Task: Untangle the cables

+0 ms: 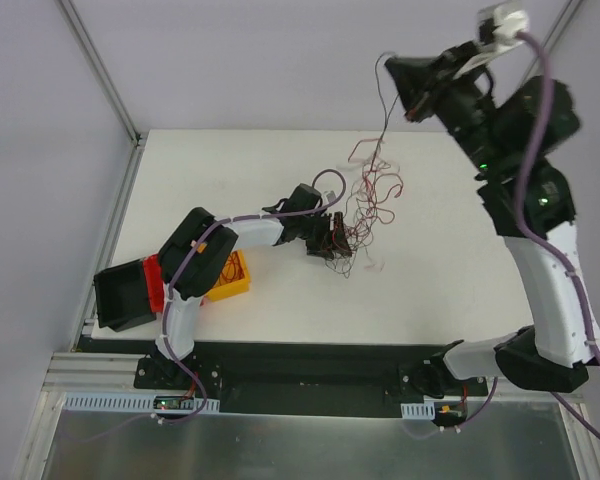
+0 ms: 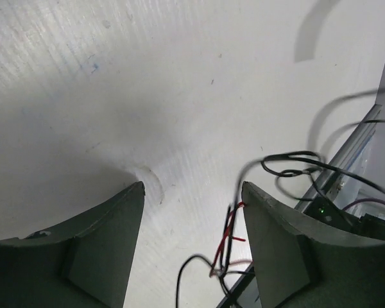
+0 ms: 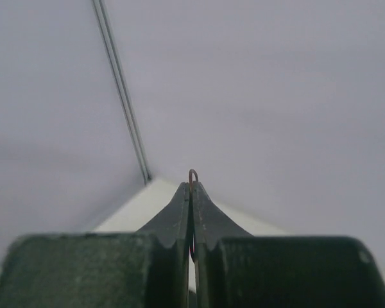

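The cables (image 1: 365, 200) are a loose tangle of thin red and black wires on the white table (image 1: 230, 170), right of centre. My left gripper (image 1: 332, 240) sits low at the tangle's left edge, jaws open. In the left wrist view a few red and black strands (image 2: 230, 236) run between the fingers, close against the right finger (image 2: 276, 244). My right gripper (image 1: 400, 78) is raised high above the table's far edge, shut on one strand (image 1: 384, 120) that hangs down to the tangle. A small red loop (image 3: 192, 174) pokes out past the tips of that shut right gripper (image 3: 192, 187).
A yellow box (image 1: 232, 278) lies beside the left arm's elbow, near the front left of the table. A red bin and an open black bin sit at the table's left front corner. A metal post (image 1: 100, 70) rises at the back left.
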